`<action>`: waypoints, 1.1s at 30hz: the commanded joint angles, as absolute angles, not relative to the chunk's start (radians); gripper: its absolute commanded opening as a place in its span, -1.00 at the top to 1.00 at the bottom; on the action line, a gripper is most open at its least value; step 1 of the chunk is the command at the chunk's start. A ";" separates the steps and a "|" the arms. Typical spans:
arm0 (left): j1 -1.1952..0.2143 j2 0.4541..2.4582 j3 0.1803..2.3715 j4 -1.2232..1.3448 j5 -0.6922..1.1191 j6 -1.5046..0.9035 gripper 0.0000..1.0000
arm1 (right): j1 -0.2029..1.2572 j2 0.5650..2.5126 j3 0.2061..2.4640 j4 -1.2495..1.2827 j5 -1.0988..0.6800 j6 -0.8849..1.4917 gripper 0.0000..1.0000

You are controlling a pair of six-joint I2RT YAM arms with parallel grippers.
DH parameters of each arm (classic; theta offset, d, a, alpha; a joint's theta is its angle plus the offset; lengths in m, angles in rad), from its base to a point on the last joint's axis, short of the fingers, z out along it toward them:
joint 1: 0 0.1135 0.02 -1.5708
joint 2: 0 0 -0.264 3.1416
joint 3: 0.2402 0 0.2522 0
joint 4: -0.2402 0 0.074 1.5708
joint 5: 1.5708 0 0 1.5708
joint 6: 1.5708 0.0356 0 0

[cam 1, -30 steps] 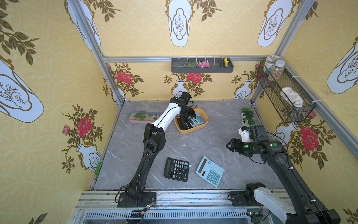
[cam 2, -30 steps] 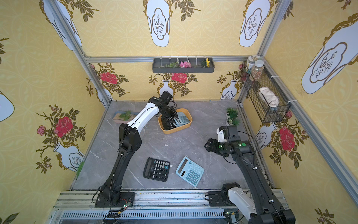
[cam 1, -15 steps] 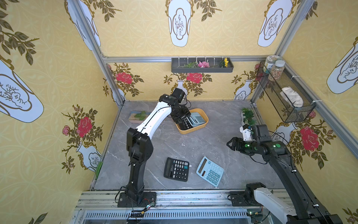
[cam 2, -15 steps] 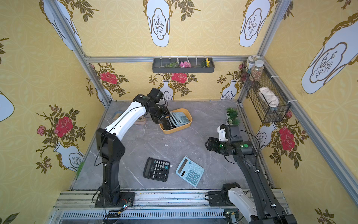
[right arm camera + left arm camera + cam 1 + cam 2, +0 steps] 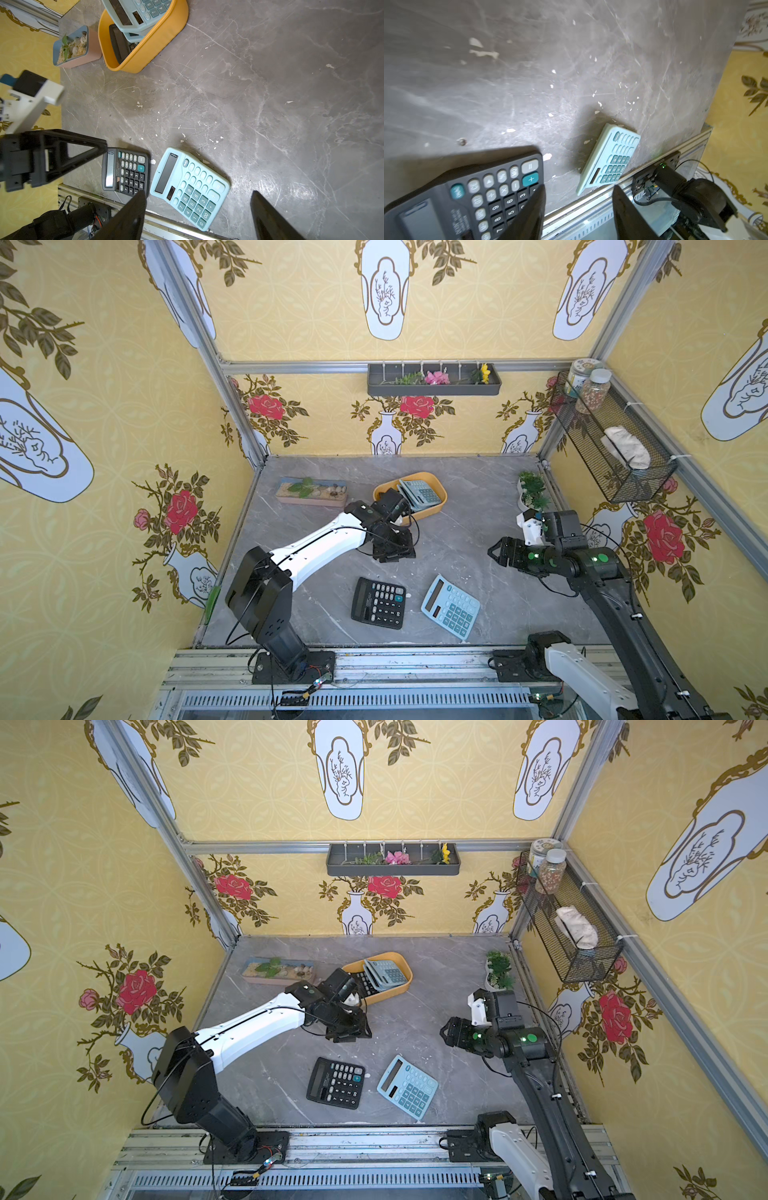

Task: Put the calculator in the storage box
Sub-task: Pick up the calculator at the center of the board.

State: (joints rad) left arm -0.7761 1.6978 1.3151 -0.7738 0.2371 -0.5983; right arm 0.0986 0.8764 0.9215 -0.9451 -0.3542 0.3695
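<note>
Left claw (image 5: 579, 187) swings back from the storage box (image 5: 436, 512) at upper centre, jaws apart, empty, poised by the black calculator (image 5: 378, 603) at lower centre. Next pick, I'd say; right claw (image 5: 198, 191) waits wide, empty.

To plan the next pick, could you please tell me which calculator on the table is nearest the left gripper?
The black calculator, right by the left gripper; the light blue calculator lies farther off, toward the right arm.
</note>
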 commanded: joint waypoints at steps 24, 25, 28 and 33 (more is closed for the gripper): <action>-0.920 1.842 1.197 -0.572 0.392 -0.544 -0.09 | 0.098 0.873 0.930 -0.966 -0.363 0.357 -0.60; -0.922 1.844 1.195 -0.564 0.396 -0.546 -0.09 | 0.098 0.871 0.929 -0.965 -0.364 0.356 -0.60; -0.927 1.855 1.199 -0.552 0.402 -0.551 -0.06 | 0.099 0.869 0.925 -0.966 -0.362 0.357 -0.59; -0.934 1.878 1.207 -0.546 0.408 -0.556 0.07 | 0.099 0.867 0.921 -0.965 -0.362 0.362 -0.58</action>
